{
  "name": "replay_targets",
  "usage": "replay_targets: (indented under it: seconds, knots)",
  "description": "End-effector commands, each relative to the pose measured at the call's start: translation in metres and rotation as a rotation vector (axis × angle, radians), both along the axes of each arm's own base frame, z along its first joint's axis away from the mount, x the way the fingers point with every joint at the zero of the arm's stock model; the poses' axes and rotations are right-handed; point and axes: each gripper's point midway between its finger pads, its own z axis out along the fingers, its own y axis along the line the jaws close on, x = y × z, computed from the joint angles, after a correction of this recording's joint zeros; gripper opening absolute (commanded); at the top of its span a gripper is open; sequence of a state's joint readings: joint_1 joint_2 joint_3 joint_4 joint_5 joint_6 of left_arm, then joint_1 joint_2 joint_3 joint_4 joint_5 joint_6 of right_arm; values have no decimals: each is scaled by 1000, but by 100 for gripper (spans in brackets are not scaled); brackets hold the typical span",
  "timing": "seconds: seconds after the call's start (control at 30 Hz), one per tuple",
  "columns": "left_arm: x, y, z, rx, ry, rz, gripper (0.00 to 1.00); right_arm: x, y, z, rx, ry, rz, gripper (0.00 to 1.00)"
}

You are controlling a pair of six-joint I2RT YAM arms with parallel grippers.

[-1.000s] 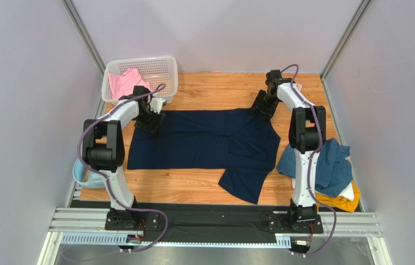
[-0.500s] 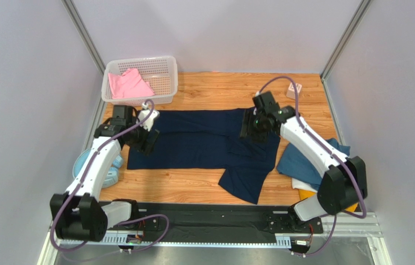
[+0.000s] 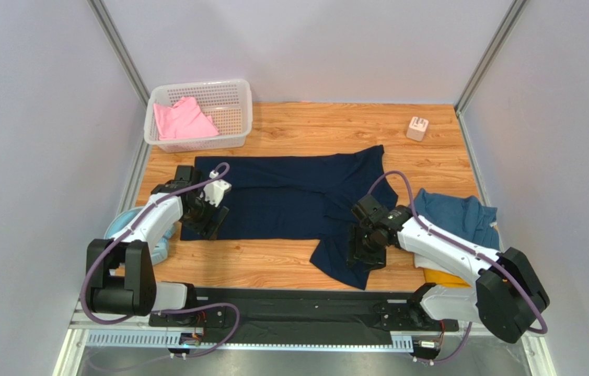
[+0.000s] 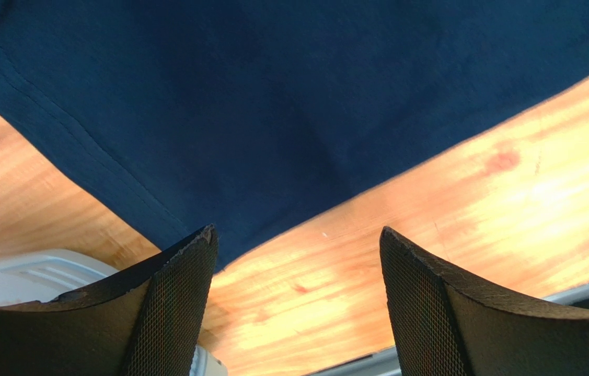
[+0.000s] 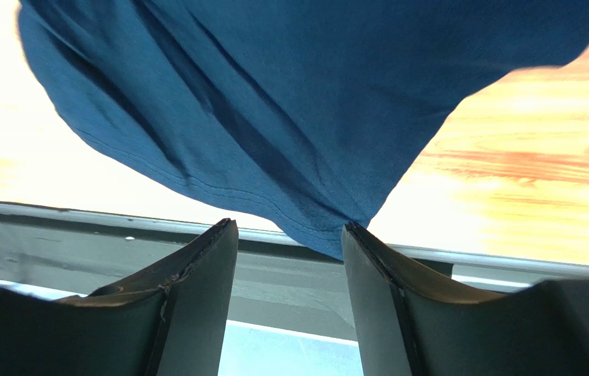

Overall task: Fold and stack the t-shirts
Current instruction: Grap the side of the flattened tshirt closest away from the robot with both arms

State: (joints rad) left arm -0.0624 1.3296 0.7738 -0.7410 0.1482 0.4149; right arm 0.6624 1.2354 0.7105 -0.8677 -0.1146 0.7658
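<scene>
Left hand [image 3: 208,213] has come back from the far edge of the navy t-shirt [image 3: 282,196] to its near left corner, fingers spread wide and holding nothing. Right hand [image 3: 366,244] has likewise swung in to the near sleeve tip, fingers apart around the cloth's edge but not closed on it. The shirt lies spread on the worktop [image 3: 313,129], one sleeve skewed nearward, so a near-edge fold looks to be starting. No brand or legible writing shows; the small box [image 3: 417,128] at far right is too small to read.
</scene>
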Motion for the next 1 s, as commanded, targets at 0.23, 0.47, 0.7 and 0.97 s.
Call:
replay_targets:
  seconds: [0.23,0.47,0.7,0.97]
  knots:
    - [53,14,-7,79,-119,67,82,-20,-2,-14,-7,40,-19,58]
    - [68,20,-22,108,-106,92,82,-26,-7,-20,-22,55,-24,59]
    - [71,19,-23,91,-90,105,81,-28,-12,-23,-37,53,-35,59]
    - [45,16,-22,68,-37,70,80,-32,-10,-40,-35,85,-46,57]
